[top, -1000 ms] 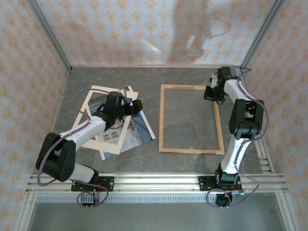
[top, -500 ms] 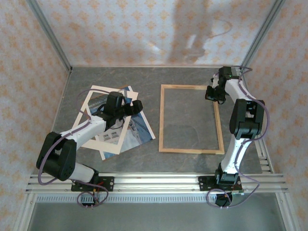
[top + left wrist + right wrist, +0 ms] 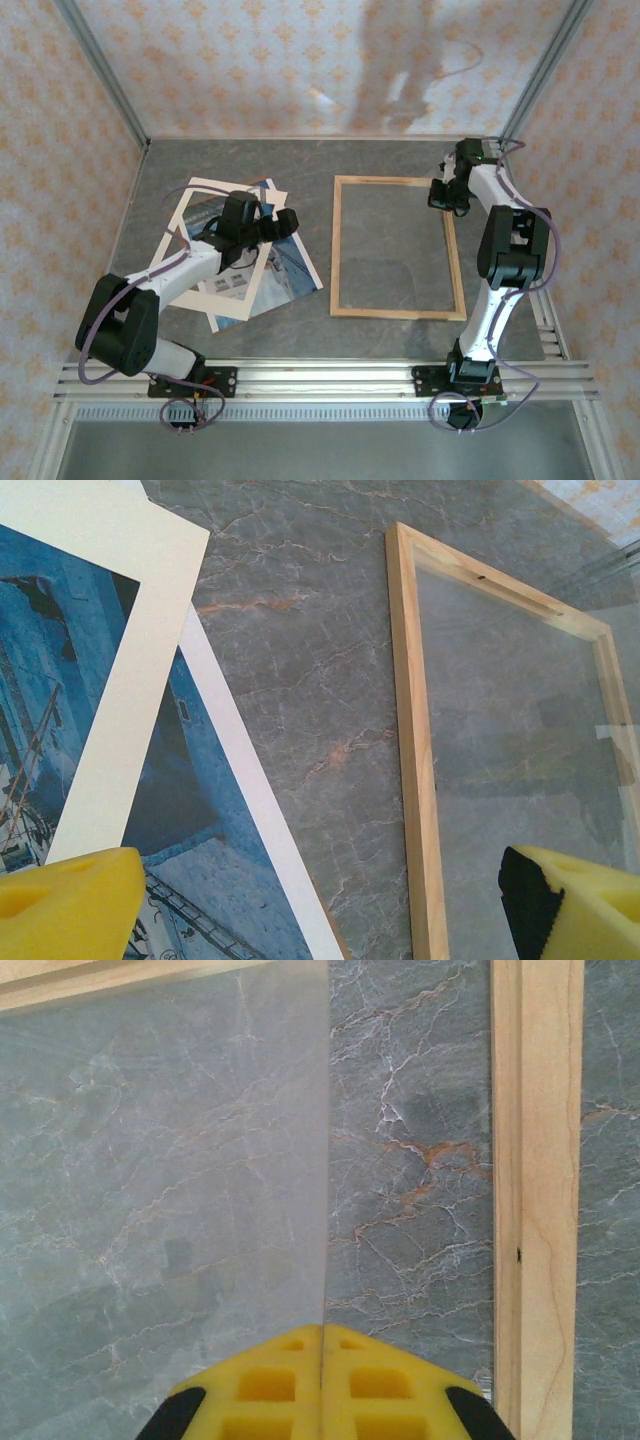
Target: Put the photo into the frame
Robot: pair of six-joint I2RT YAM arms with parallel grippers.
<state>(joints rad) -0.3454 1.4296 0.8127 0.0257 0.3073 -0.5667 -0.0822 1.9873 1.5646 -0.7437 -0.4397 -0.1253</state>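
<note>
Lying blue and partly under a cream card mat (image 3: pixel 198 197) (image 3: pixel 130 670), the photo (image 3: pixel 292 266) (image 3: pixel 200 810) sits left of the thin pale-wood frame (image 3: pixel 338 250) (image 3: pixel 411 730) (image 3: pixel 536 1160), its right edge beneath the wide-open left gripper (image 3: pixel 286 221) (image 3: pixel 320 905); the right gripper (image 3: pixel 441 195) (image 3: pixel 322 1365) pinches a clear sheet (image 3: pixel 520 710) (image 3: pixel 160 1160) at the frame's far right corner.

no words, numbers, labels or brand marks can be read in any view. the photo (image 3: pixel 190 800) carries only its printed blue picture, and the fine marks on it are too blurred to tell as lettering. the wooden frame (image 3: pixel 412 730) shows bare grain.
</note>
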